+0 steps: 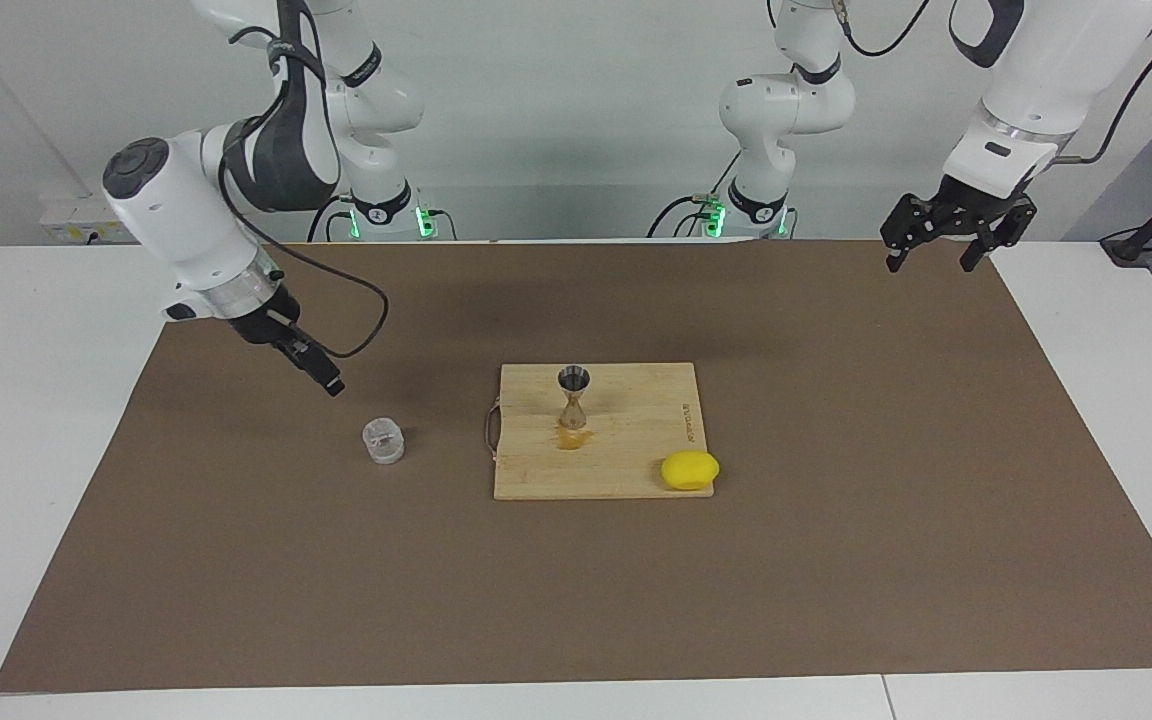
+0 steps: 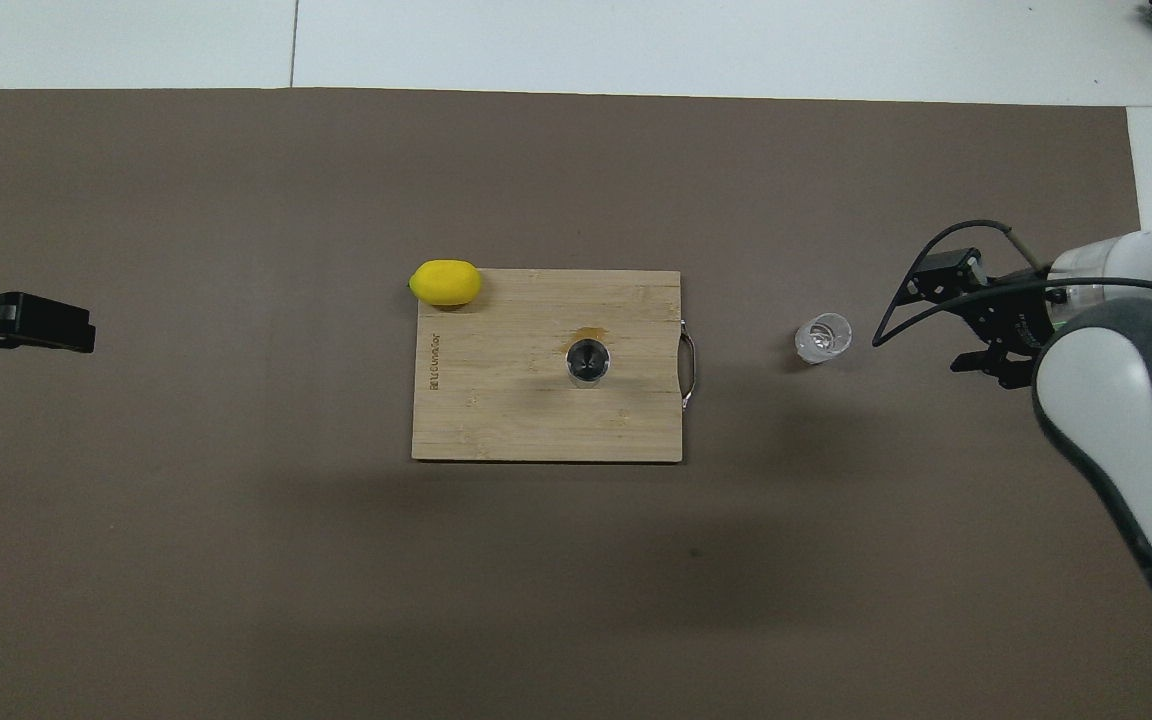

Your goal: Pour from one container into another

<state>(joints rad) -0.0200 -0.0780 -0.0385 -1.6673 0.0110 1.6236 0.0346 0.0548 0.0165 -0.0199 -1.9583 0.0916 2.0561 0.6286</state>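
The clear glass cup (image 1: pixel 383 441) stands upright on the brown mat, toward the right arm's end of the table; it also shows in the overhead view (image 2: pixel 823 337). The metal jigger (image 1: pixel 574 398) stands upright on the wooden cutting board (image 1: pixel 636 470), also seen from above (image 2: pixel 587 361). My right gripper (image 1: pixel 332 383) hangs above the mat close beside the cup, apart from it and holding nothing; it shows in the overhead view (image 2: pixel 976 362). My left gripper (image 1: pixel 933 262) is open and empty, raised over the mat's edge at the left arm's end, waiting; it also shows in the overhead view (image 2: pixel 86 335).
A yellow lemon (image 1: pixel 690 469) lies at the board's corner, farther from the robots than the jigger. A small orange-brown stain (image 1: pixel 569 440) marks the board by the jigger's foot. The board's metal handle (image 1: pixel 489 428) faces the cup. The brown mat (image 1: pixel 836 560) covers most of the table.
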